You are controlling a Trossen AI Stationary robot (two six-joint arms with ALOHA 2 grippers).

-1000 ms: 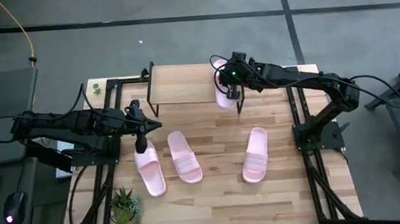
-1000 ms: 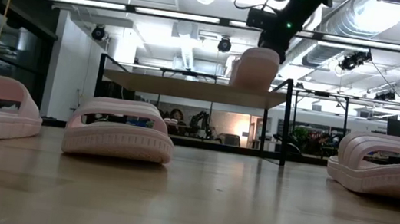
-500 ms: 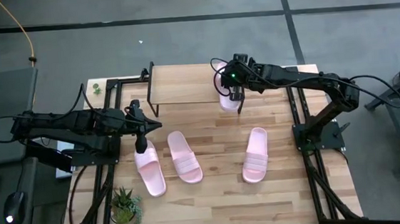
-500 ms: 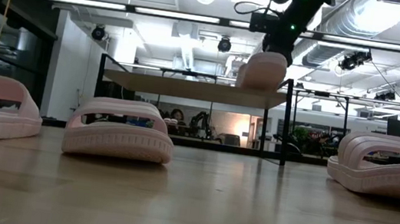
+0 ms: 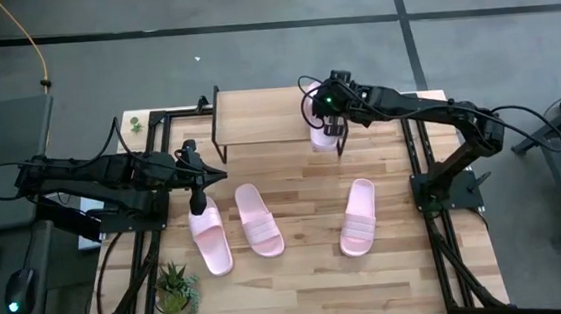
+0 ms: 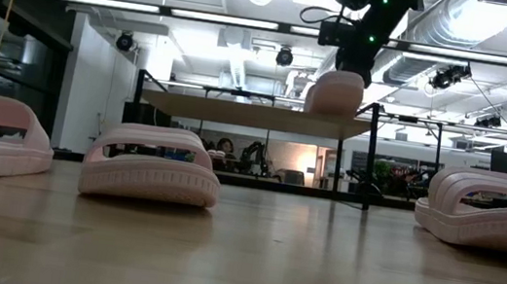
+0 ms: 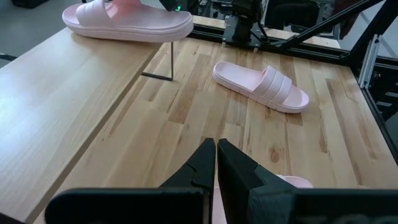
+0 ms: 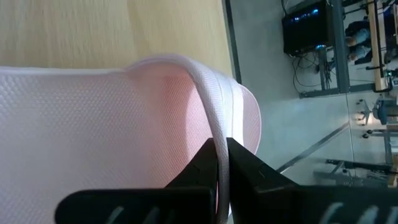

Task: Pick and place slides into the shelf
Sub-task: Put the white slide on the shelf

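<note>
Four pale pink slides. One slide point(image 5: 321, 134) lies on the shelf point(image 5: 262, 116) at its right end, with its near end over the shelf's near edge; it shows on the shelf's plank top point(image 6: 238, 113) in the low view as slide point(image 6: 336, 92). My right gripper point(image 5: 331, 125) is shut on it. Three slides rest sole-down on the table: point(image 5: 210, 240), point(image 5: 258, 219), point(image 5: 357, 217). My left gripper point(image 7: 216, 147) is shut and hangs high above the far end of the leftmost slide, touching nothing. My right gripper pinches the ribbed strap point(image 8: 211, 115) of the slide between its two fingers, coming from above and pointing down. The slide sits about level, its sole on the shelf's plank top point(image 6: 333, 111).
A small potted plant point(image 5: 174, 286) stands at the table's near left corner. Bare plank runs along the shelf left of the held slide point(image 7: 68, 93). Open tabletop lies between the shelf and the three slides point(image 5: 292, 176).
My right gripper has moved a little toward the table's right. The shelf itself has slid slightly toward the table's right. My left arm kept still.
</note>
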